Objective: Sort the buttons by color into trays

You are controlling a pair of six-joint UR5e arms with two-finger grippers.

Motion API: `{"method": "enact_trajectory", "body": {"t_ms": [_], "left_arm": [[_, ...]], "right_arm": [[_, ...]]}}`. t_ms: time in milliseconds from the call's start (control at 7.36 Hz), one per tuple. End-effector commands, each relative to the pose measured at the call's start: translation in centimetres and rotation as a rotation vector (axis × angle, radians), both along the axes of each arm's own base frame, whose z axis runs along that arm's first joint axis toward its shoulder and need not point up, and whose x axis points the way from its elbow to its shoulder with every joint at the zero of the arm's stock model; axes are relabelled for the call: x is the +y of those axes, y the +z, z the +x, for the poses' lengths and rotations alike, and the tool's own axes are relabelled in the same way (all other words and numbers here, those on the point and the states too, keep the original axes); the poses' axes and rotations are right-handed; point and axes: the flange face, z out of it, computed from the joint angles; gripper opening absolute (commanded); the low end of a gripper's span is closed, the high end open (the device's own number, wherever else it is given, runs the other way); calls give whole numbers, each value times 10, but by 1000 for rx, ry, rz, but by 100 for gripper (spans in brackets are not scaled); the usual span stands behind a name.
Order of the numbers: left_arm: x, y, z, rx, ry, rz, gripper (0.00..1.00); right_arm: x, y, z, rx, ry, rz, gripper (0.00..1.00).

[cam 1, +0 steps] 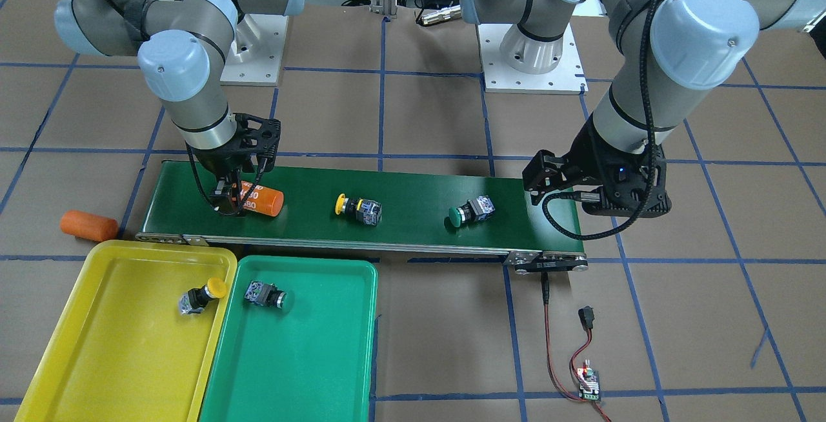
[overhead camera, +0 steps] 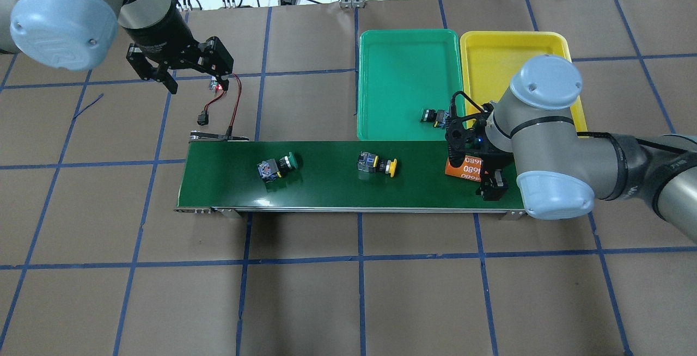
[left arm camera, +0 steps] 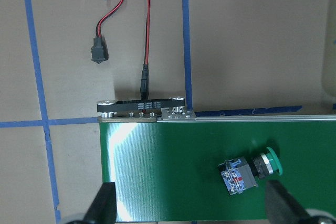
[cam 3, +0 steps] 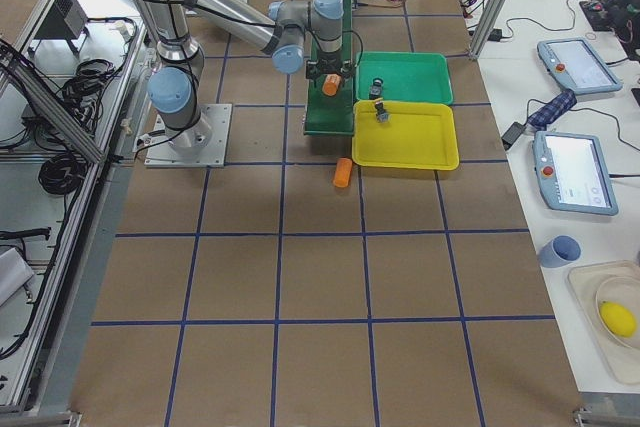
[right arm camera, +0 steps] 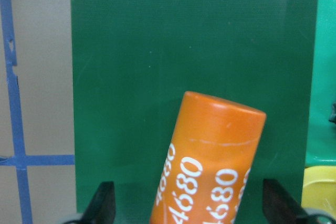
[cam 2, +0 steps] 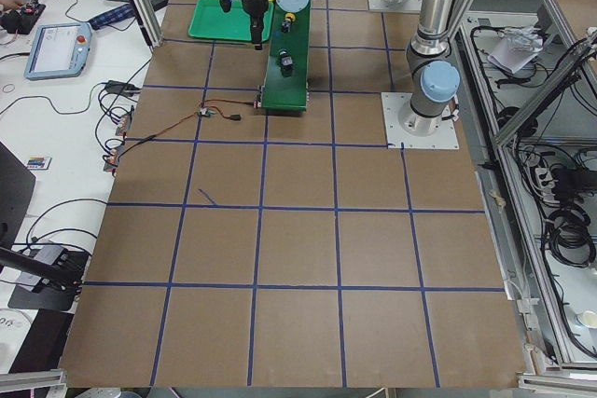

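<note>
On the dark-green belt (cam 1: 413, 190) lie a yellow-capped button (cam 1: 357, 207) and a green-capped button (cam 1: 470, 211). A second yellow button (cam 1: 201, 295) rests in the yellow tray (cam 1: 116, 344), and a second green one (cam 1: 266, 295) in the green tray (cam 1: 303, 357). My right gripper (right arm camera: 191, 211) is low over the belt's tray end, open, its fingers on either side of an orange "4680" cylinder (right arm camera: 215, 161) with gaps showing. My left gripper (left arm camera: 191, 213) hangs open and empty above the belt's other end, and the green button (left arm camera: 249, 171) lies below it.
A second orange cylinder (cam 1: 89, 225) lies on the table beside the yellow tray. A small controller board (cam 1: 588, 383) with red and black wires sits off the belt's motor end. Brown table with blue tape lines surrounds the belt.
</note>
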Motion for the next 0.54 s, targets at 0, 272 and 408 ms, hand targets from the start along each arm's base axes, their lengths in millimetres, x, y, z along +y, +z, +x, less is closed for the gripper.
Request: {"method": "enact_trajectory", "body": {"t_ms": [0, 272, 408], "left_arm": [[4, -5, -2, 3, 23, 9, 100], [0, -7, -3, 15, 27, -5, 100], [3, -3, 1, 18, 25, -13, 100]], "right_arm": [[-1, -1, 0, 0, -1, 3, 100], [0, -2, 0, 0, -1, 5, 100], [0, -2, 0, 0, -1, 5, 100]]}}
